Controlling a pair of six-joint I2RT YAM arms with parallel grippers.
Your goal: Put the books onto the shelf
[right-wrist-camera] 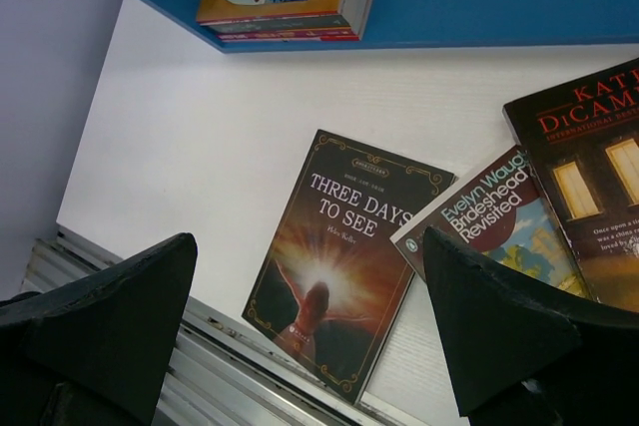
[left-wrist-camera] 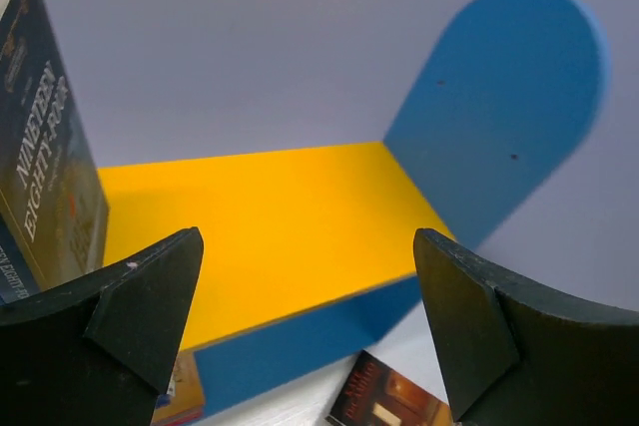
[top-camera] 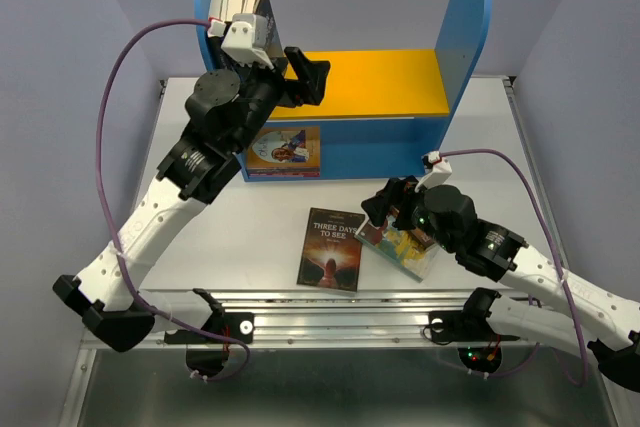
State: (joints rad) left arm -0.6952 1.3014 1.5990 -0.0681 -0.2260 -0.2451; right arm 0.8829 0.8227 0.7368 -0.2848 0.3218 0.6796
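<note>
White table (top-camera: pixel 250 237) between lilac walls (top-camera: pixel 60 47), dark book (top-camera: pixel 331 248) flat

You have open room over the yellow board (left-wrist-camera: pixel 270 207) ahead of your left pincer (left-wrist-camera: pixel 308 256). The Nineteen Eighty-Four book (left-wrist-camera: pixel 45 147) stands close by its left finger; the blue side panel (left-wrist-camera: pixel 499 107) blocks the far right.

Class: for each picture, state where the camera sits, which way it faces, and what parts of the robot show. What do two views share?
Top: above and behind the bases, looking down on table, shelf, left arm, right arm.
Left wrist: on the left arm, facing across the yellow board; open left end effector shows.
Right wrist: on the right arm, facing down at the dark book; open right end effector shows.
Shared: top and right wrist both show the dark book.
</note>
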